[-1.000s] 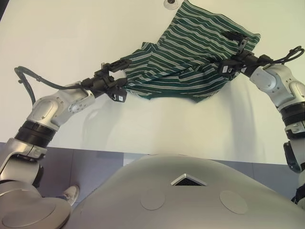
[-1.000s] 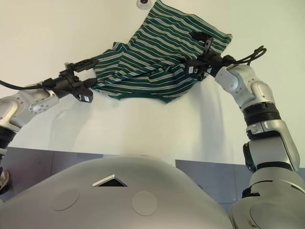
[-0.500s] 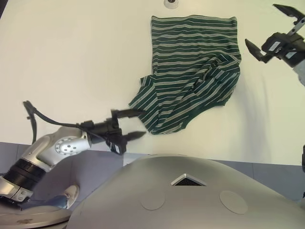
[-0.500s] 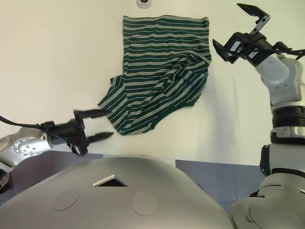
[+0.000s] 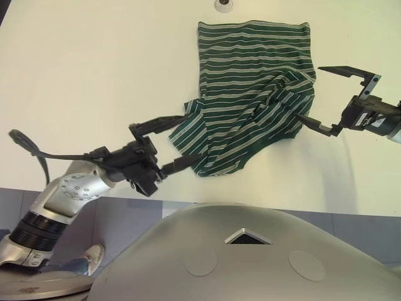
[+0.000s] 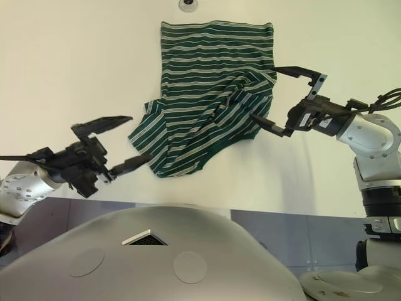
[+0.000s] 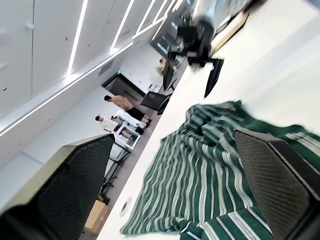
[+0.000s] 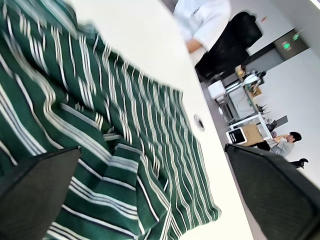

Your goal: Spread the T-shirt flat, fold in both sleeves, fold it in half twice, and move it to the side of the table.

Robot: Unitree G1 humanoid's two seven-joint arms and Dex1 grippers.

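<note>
Across the head views, the T-shirt is lying at 12 o'clock on the pale table. Its far half is sitting flat and its near half is bunching into a ridge running from 2 to 7 o'clock. Your left gripper is hovering at the shirt's 8 o'clock corner, fingers splayed wide and gripping nothing. Your right gripper is hanging at the 3 o'clock edge, likewise splayed and empty. Spreading looks unfinished, so you are probably setting up two pinches. You should be taking one layer only at each edge, staying low, and pulling toward 8 and 4 o'clock together, so the flat far hem is not dragging. A round fitting is sitting in the tabletop just past that hem.

Left wrist view: the pads are standing well apart, with striped cloth lying between them and the other gripper facing you beyond it. Light strips are running along the ceiling, and a dark chair is standing past the table.

Right wrist view: the pads are framing the wrinkled stripes, touching nothing. A green sign is glowing on the far wall.
</note>
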